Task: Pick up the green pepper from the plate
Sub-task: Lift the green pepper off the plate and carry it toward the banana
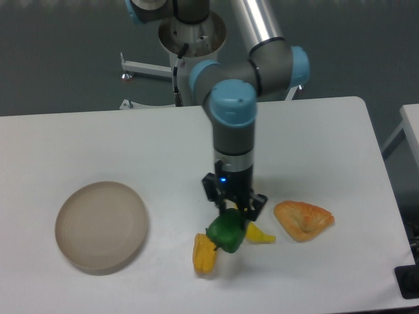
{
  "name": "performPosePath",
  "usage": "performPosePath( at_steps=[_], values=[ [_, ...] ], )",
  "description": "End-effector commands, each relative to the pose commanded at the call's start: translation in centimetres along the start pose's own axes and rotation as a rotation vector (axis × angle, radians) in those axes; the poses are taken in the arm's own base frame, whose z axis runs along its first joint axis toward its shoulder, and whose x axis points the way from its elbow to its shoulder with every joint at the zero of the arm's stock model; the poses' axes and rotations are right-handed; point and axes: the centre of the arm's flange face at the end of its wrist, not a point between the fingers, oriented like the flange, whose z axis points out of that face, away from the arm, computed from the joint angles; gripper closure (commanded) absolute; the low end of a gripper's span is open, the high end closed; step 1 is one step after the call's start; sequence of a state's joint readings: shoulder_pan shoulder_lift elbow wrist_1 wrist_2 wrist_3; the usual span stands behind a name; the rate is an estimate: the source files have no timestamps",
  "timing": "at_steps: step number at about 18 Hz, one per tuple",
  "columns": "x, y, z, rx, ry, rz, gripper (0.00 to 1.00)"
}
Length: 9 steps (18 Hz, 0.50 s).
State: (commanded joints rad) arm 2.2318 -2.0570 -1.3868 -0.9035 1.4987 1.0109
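White table (pixel 314 137) against dark grey wall. Gripper (pixel 233 212) clamped on green pepper (pixel 227 231), held near front edge, mid-width, above yellow pepper (pixel 203 255) and banana (pixel 260 235). Plate (pixel 101 226) front-left; pastry (pixel 303 219) front-right.

Open table (pixel 98 140) surrounds the plate (pixel 101 227); yellow pepper (pixel 203 255), banana (pixel 256 234) and pastry (pixel 303 219) crowd the right.

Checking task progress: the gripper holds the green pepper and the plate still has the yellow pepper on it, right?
Not quite. The gripper does hold the green pepper, but the camera view shows the plate bare; the yellow pepper lies on the table.
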Motion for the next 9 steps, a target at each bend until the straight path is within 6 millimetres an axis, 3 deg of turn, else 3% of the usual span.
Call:
performPosePath(
  at_steps=[4,9],
  values=[
    [-1.2,0.1,1.5,-0.025,-0.012,0.024,0.64],
    [-2.1,0.7,1.6,-0.030,-0.016,0.038,0.64]
  ],
)
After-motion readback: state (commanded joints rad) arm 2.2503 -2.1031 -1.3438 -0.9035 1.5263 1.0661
